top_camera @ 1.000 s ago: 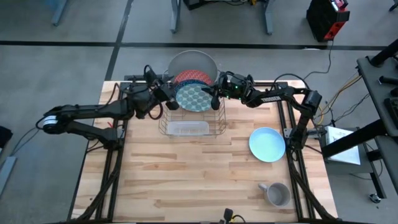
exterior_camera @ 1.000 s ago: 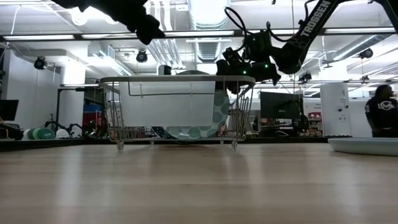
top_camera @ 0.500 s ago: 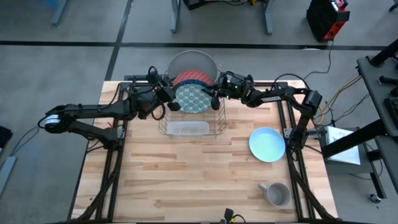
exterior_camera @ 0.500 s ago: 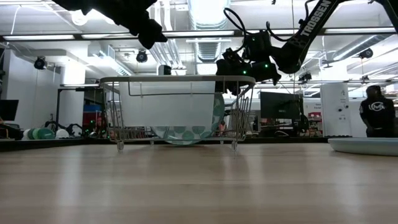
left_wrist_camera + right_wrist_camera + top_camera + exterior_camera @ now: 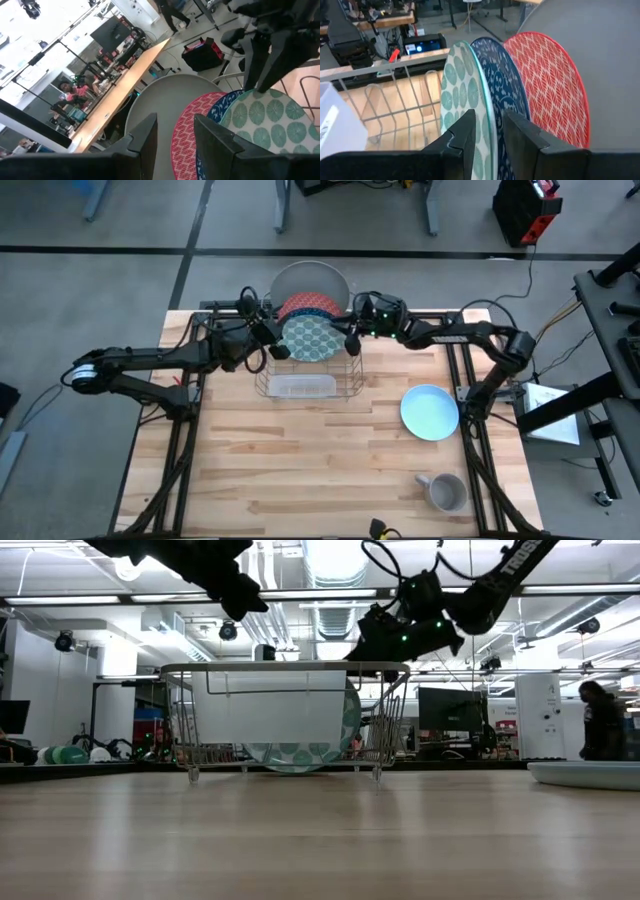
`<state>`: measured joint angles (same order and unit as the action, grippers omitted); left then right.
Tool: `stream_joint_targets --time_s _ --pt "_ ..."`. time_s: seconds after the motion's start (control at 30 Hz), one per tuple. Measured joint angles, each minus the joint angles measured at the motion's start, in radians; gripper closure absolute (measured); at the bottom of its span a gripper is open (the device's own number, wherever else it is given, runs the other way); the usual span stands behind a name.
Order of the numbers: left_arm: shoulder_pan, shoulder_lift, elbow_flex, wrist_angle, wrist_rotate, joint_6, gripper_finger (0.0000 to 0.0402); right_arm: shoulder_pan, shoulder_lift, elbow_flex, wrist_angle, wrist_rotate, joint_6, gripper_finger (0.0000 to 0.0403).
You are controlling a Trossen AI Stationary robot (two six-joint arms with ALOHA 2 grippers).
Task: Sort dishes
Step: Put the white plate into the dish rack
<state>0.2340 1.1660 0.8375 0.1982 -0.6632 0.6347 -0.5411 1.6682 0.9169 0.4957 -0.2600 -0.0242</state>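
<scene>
Mug (image 5: 446,492) sits nearest, at the table's (image 5: 300,470) front right, on its own. Just behind it, also on the right side, the light-blue plate (image 5: 430,411) lies flat on the wood, well apart from the rack (image 5: 258,380).

The rack stands at the table's far middle. Its front part holds a clear tub (image 5: 302,386). Behind the tub four plates stand on edge, one after another: a teal-dotted plate (image 5: 315,338) in front, then a navy plate (image 5: 502,85), then the red plate (image 5: 298,305), and last the big grey plate (image 5: 310,277), whose rim rises past the table's far edge.

Both arms reach in toward the plates from either side. The left gripper (image 5: 268,338) hangs at the rack's left side, above its rim and beside the teal-dotted plate; its fingers (image 5: 142,145) stand apart with nothing between them. The right gripper (image 5: 351,338) hangs at the rack's right side — the low view shows it clear above the top wire. Its fingers (image 5: 465,132) are parted by a narrow gap, lined up over the teal-dotted plate's edge, and they grip nothing; that plate rests in the rack.

Beyond the table, a person (image 5: 598,720) stands far off at the right of the room.
</scene>
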Motion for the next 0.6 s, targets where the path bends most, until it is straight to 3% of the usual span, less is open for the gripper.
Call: stream_joint_targets --time_s 0.1,0.3,0.6 --pt "0.000 0.000 0.000 -0.017 0.039 -0.015 0.0284 0.000 -0.056 0.000 -0.089 0.012 -0.001 0.0313" --pt "-0.001 0.000 0.022 -0.092 0.351 -0.026 0.0284 0.000 -0.209 0.000 -0.354 0.121 -0.019 0.0321" --pt "0.000 0.044 0.195 -0.307 0.455 -0.073 0.0284 0.015 -0.461 0.000 -0.855 0.132 0.131 0.0334"
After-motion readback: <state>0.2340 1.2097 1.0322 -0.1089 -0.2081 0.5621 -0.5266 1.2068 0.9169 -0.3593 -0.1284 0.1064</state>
